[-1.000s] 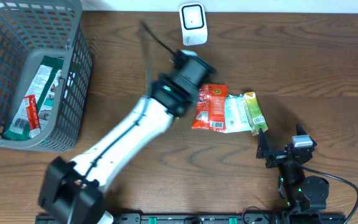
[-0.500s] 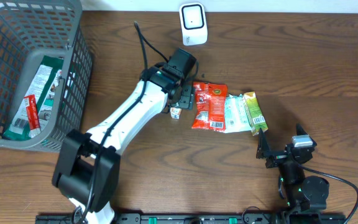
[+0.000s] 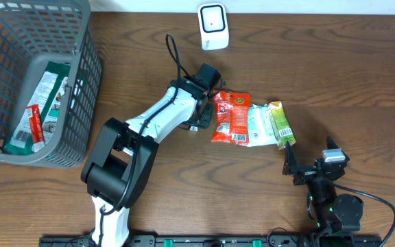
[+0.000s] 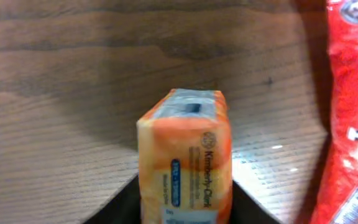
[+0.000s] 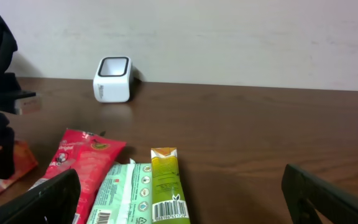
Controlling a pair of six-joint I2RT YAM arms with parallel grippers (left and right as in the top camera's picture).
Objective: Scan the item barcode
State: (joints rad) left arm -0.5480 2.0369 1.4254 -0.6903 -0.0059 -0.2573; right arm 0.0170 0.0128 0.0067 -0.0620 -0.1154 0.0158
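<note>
Watching the left gripper (image 3: 199, 122) stretched out to mid-table: jaws pinched on a small orange tissue pack (image 4: 185, 155). In the wrist view the dark fingers (image 4: 122, 202) sit flush against both long sides, so it reads as a clamp. The pack is just left of the red snack packet (image 3: 232, 118), right beside its edge. Can't tell whether it rests on the wooden table (image 3: 362, 68) or hangs just off it. The face toward the wrist camera carries a Kimberly-Clark logo and a blue label, and the far end is silver-grey. Any barcode on it is too small to make out. The white scanner (image 3: 213, 26) stands at the back edge, well apart from the pack, with a dark-rimmed window on its face. Right of the red packet and overlapping its edge lies a pale green packet (image 3: 258, 125), then a yellow-green sachet (image 3: 278, 122). All three show barcodes at their near ends. A grey mesh basket (image 3: 88, 75) sits at far left with a green-and-white carton (image 3: 43, 103) lying inside. The right gripper (image 3: 290, 165) sits at the near right, jaws spread wide, just beside the sachet's near end. Can't tell if it touches.
</note>
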